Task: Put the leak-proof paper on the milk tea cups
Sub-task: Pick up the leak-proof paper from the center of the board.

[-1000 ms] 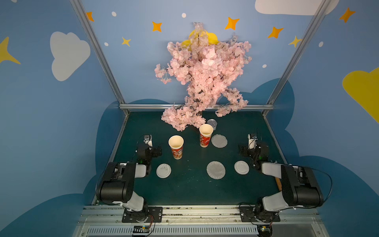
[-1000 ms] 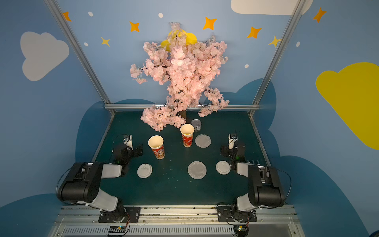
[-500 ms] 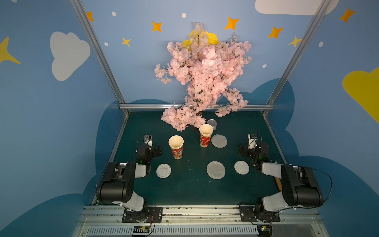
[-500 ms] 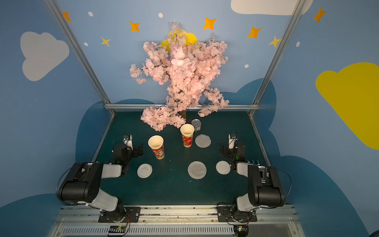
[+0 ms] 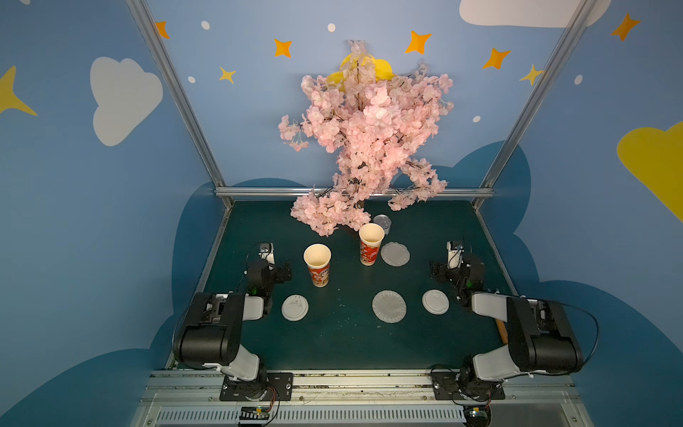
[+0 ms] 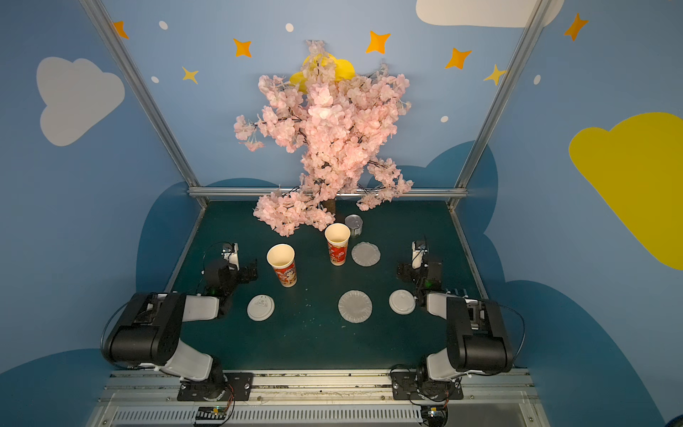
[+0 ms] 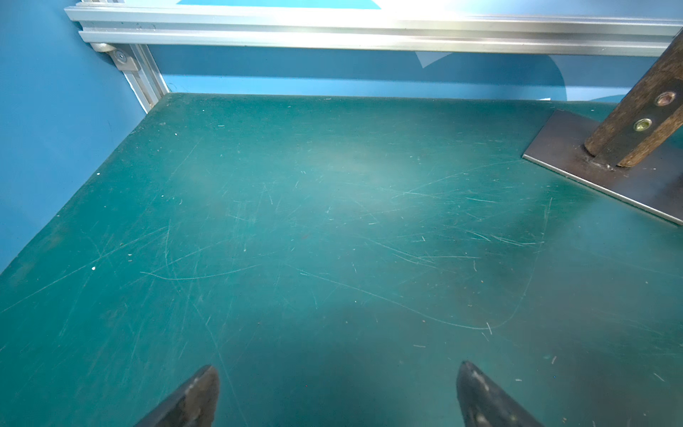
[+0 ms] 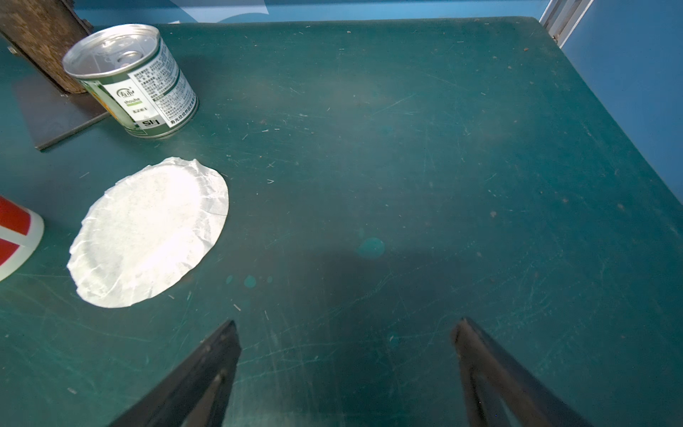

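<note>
**Table.** A dark green table (image 5: 343, 340) is enclosed by blue walls on three sides. Its surface is seen to be scratched in both wrist views.

**Tree.** An artificial blossom tree (image 5: 366, 136) is fixed to a metal base plate (image 7: 610, 177) at the middle of the far edge.

**Grippers.** The left gripper (image 7: 338, 368) is held low over bare table near the left edge, and its jaws are spread wide apart and empty. The right gripper (image 8: 346, 322) is held likewise near the right edge, jaws wide apart and empty.

**Cups.** Both milk tea cups are found upright and uncovered. The nearer cup (image 5: 318, 264) is placed left of centre, near the left gripper. The farther cup (image 5: 370, 244) is set toward the far edge, under the lowest blossoms.

**Leak-proof paper.** Both sheets are laid flat on the table, and neither is on a cup.
- The far sheet (image 5: 395, 253) is placed just beside the farther cup, on the side toward the right edge. A narrow gap between them is seen in the right wrist view.
- The near sheet (image 5: 388, 306) is placed right of centre, toward the near edge, well apart from both cups.

**Lids.** One white lid (image 5: 294, 307) is noted beside the left arm. A second lid (image 5: 435, 302) is noted between the near sheet and the right arm.

**Can.** A tin can (image 8: 133, 77) is stood upright behind the farther cup, beside the base plate.
</note>
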`<state>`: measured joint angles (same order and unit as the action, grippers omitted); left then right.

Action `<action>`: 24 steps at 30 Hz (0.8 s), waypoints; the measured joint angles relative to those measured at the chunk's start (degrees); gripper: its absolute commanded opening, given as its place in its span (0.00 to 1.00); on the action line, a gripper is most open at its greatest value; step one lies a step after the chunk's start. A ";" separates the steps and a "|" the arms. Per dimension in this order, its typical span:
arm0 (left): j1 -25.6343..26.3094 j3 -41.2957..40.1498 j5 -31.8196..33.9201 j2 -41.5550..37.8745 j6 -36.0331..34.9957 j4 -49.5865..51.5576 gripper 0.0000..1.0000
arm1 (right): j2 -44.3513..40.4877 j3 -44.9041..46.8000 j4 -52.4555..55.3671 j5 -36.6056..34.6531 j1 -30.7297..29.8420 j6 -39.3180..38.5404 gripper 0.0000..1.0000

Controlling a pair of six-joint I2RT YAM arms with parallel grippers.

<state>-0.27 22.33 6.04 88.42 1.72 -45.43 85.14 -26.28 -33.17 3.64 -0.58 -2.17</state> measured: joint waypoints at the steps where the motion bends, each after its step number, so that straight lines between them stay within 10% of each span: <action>1: 0.00 0.20 0.17 -0.44 0.00 0.59 1.00 | -0.09 0.00 0.09 -0.24 -0.02 0.07 0.91; 15: -1.84 25.59 2.29 -30.80 21.84 48.33 1.00 | -22.82 -13.29 27.19 -12.92 0.13 20.79 0.91; 24: 4.61 25.55 -6.25 -38.45 28.48 64.46 0.97 | -26.77 -13.92 35.60 -1.86 -0.48 30.58 0.94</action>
<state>4.34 47.88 -0.21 49.98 30.20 19.03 58.37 -40.21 2.44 1.78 -1.06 28.40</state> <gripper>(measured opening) 0.979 0.915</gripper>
